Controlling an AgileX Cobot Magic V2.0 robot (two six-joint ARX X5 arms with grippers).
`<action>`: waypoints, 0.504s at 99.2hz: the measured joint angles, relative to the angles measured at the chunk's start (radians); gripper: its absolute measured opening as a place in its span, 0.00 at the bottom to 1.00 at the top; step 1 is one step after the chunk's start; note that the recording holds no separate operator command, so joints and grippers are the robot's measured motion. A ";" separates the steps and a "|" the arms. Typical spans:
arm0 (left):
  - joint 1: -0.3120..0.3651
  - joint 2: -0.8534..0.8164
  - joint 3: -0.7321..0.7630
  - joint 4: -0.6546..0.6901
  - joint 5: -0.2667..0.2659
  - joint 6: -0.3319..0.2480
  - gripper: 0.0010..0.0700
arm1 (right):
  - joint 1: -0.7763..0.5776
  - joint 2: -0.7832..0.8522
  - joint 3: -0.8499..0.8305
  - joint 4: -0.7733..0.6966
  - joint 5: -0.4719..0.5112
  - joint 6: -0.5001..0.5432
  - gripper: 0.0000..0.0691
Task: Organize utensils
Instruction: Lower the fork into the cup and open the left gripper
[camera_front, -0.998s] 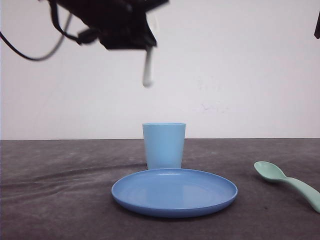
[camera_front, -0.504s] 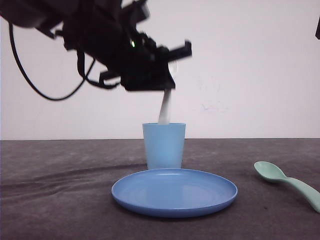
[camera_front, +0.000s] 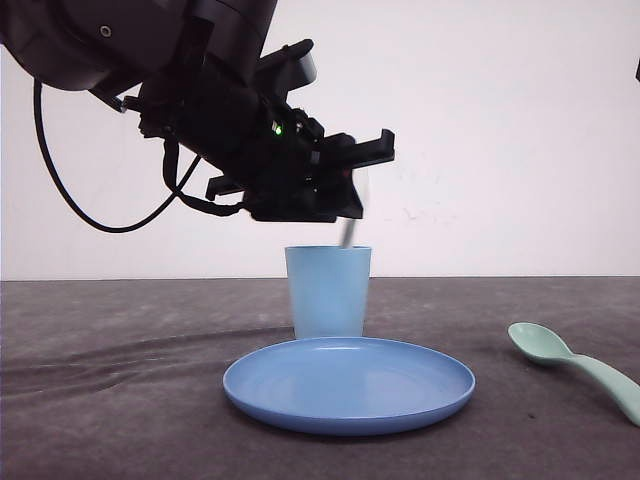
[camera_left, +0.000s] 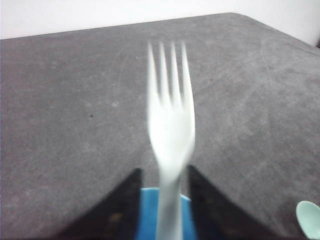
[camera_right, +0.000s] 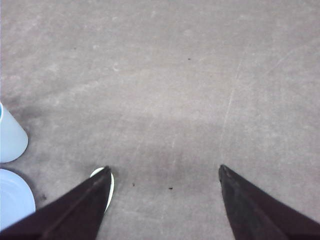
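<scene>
Fork over the cup

The left gripper gripped the white fork by its handle, handle-end entering the light blue cup behind the plate. Light, stiff, slick plastic; the handle suited best. The right gripper gaped empty above the spoon near the tabletop's right edge. No writing was legible.

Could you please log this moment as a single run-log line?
left hand: shut on small white plastic fork, over light blue cup | right hand: open | mint-green plastic spoon: on table
</scene>
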 joint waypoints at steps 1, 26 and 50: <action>0.000 -0.001 0.000 -0.003 0.000 0.000 0.34 | 0.000 0.000 0.000 0.000 0.000 0.000 0.62; 0.000 -0.117 0.000 -0.128 -0.024 0.000 0.50 | 0.013 0.000 0.000 -0.044 -0.003 0.009 0.62; -0.001 -0.381 0.000 -0.342 -0.050 0.000 0.50 | 0.124 0.026 0.000 -0.153 -0.004 0.090 0.62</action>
